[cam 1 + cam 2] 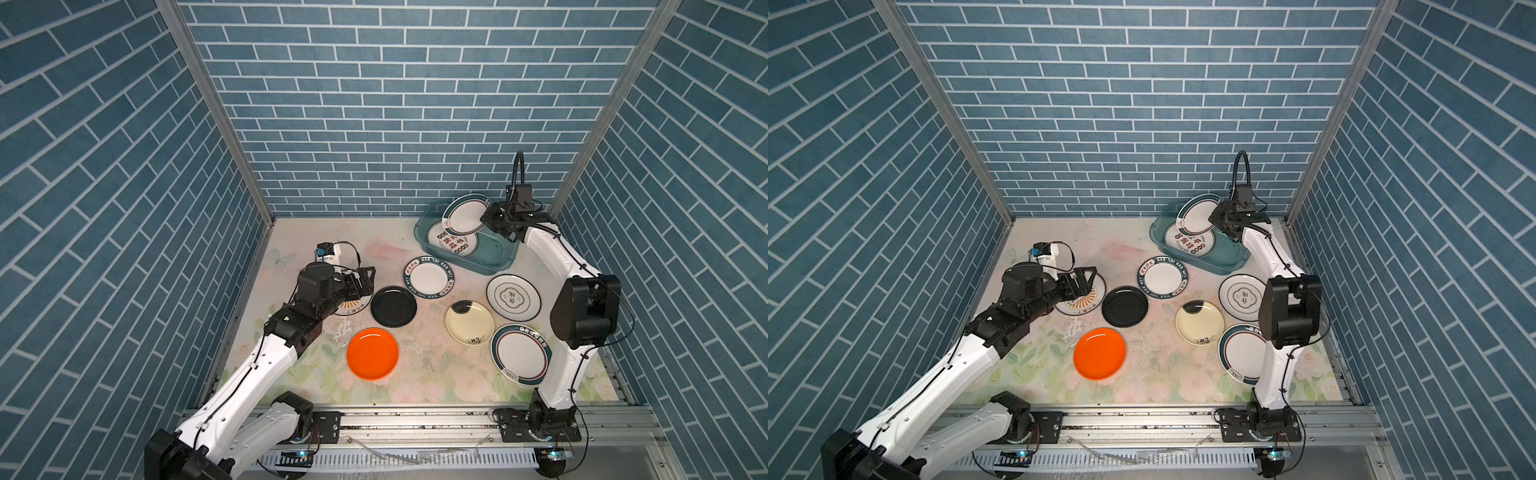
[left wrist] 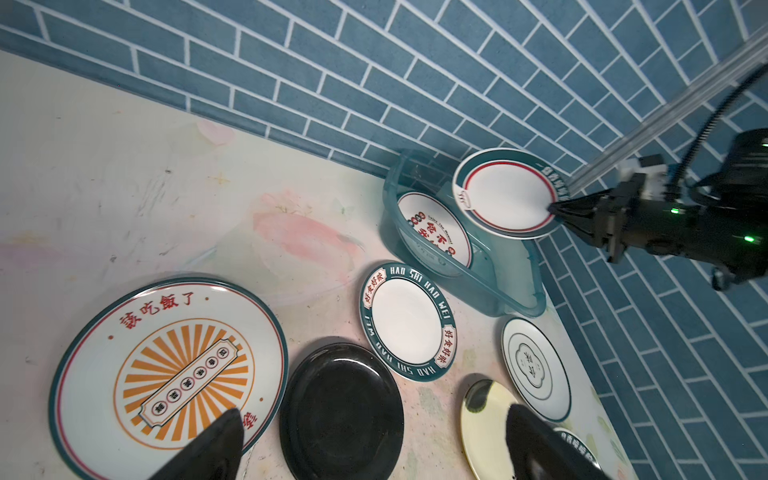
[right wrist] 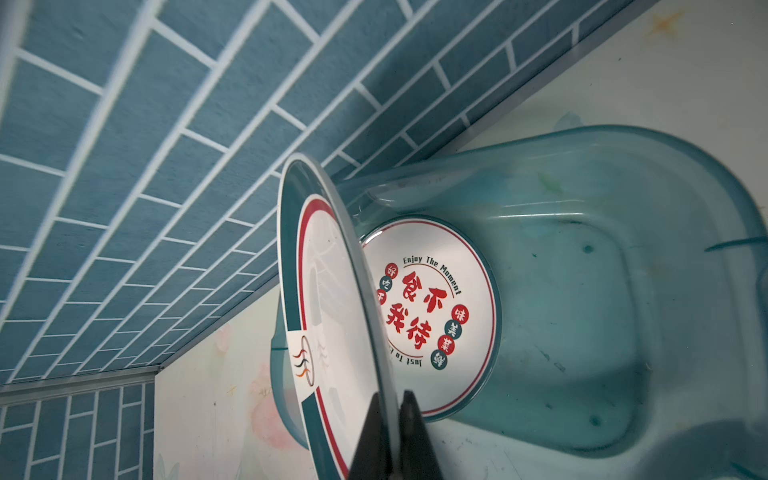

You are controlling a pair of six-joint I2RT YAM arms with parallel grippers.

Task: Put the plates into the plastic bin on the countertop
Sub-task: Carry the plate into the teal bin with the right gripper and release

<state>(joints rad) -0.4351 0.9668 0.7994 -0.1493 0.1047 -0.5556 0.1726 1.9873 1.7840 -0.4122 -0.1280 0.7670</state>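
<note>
Now, the right jaws, clenched on the rim of the tilted plate (image 1: pixel 464 215) above the far end of the bin (image 1: pixel 496 251) at the far right of the desk (image 1: pixel 332 241), should level it and lower it onto the plate inside (image 1: pixel 451 246) before letting go; the left jaws hang released.

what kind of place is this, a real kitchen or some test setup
Probably a mock kitchen built for robot trials: printed brick walls, two robot arms bolted to a metal rail, plates scattered on a flowery countertop.
</note>
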